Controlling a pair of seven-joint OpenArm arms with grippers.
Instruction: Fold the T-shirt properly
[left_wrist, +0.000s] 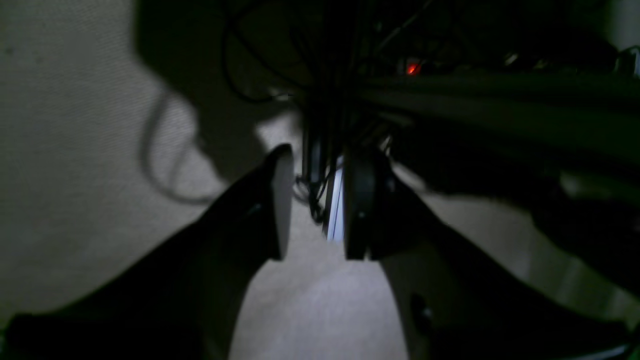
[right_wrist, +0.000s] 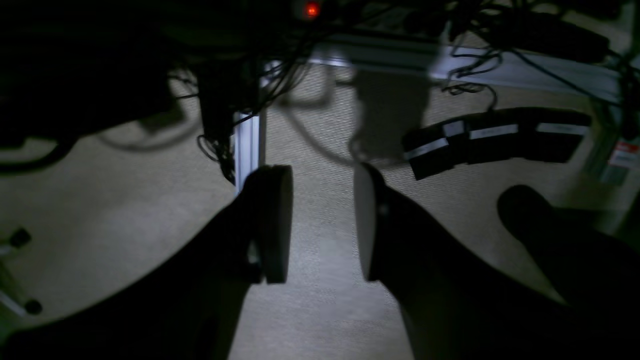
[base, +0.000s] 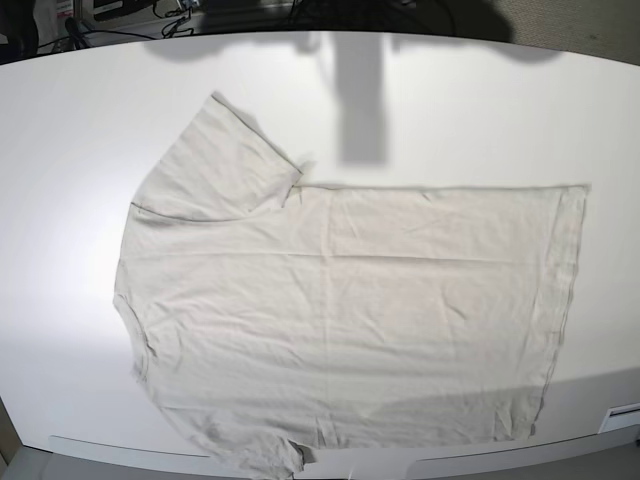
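Base view: white table (base: 450, 110) fills most of the frame. Its far edge bows gently across the top; the near edge shows a pale grey strip along the bottom, with a slot-like fitting at the lower right corner. Soft grey shadows fall on the far part of the tabletop, one a distinct upright bar at upper centre; a broader, fainter shadow crosses the lower right.

T-shirt (base: 350, 300) lies spread on the table, neck toward the view's left, bottom hem toward the right. One sleeve points up toward the far edge; the other is bunched at the near edge, lower left. Light creases run through the body.

Room: beyond the far edge, dark equipment and loose cables (base: 175, 20) at upper left, grey-brown floor at upper right.

Wrist views, dim: textured grey carpet (right_wrist: 310, 210) below, pale metal rail (right_wrist: 525, 72), tangled wires, a small red light (right_wrist: 312, 10). A dark curved object with pale bands (right_wrist: 495, 135) lies on the carpet in the right wrist view.

Jaws: left gripper (left_wrist: 315, 205) stands apart by a modest gap, nothing between the tips. Right gripper (right_wrist: 322, 225) likewise parted, somewhat wider, holding nothing.
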